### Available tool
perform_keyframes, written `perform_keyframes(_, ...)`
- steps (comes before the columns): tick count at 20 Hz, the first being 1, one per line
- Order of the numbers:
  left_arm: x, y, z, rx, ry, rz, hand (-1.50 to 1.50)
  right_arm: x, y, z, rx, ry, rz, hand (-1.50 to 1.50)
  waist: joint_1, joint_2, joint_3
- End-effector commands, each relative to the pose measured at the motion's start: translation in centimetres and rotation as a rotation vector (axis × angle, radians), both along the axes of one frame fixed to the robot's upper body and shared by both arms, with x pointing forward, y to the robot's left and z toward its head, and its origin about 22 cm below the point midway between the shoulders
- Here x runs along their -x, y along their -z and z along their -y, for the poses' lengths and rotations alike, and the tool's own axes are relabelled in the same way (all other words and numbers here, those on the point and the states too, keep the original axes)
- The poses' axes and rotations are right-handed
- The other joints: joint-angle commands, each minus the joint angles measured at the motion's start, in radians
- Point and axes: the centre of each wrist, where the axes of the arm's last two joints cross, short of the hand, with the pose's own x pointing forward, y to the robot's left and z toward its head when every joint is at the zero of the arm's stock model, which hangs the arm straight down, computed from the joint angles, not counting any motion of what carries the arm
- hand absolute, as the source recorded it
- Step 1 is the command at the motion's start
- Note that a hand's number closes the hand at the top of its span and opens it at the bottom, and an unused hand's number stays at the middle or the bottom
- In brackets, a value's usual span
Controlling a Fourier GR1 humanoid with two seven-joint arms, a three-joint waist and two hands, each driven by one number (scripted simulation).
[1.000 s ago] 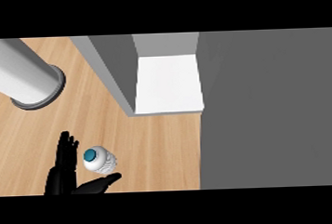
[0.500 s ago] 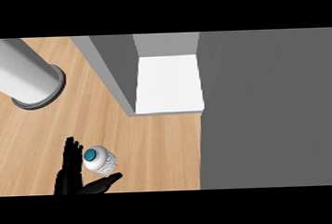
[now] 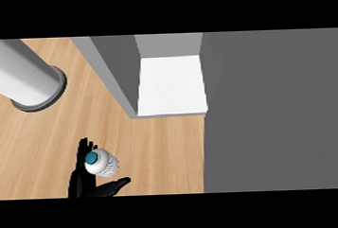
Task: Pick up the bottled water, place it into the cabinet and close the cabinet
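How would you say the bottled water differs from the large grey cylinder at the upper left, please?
The bottled water is small, white and ribbed with a teal cap; the grey cylinder is much larger, smooth and plain. The bottle stands low on the wooden counter between the fingers and thumb of a black hand; nothing touches the cylinder. Both look round from above.

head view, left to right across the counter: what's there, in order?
Grey cylinder → black hand cupping the bottled water → cabinet's left side wall → white cabinet interior → open grey cabinet door.
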Motion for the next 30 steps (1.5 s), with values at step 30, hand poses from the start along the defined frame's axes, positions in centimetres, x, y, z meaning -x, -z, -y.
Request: perform_keyframes(30,-9.0,-5.6,-6.1,0.100,0.268,0.241,1.50,1.8,-3.3,-1.5,-0.057,-0.025,0.085,-1.50,0.009,-0.002,0.002)
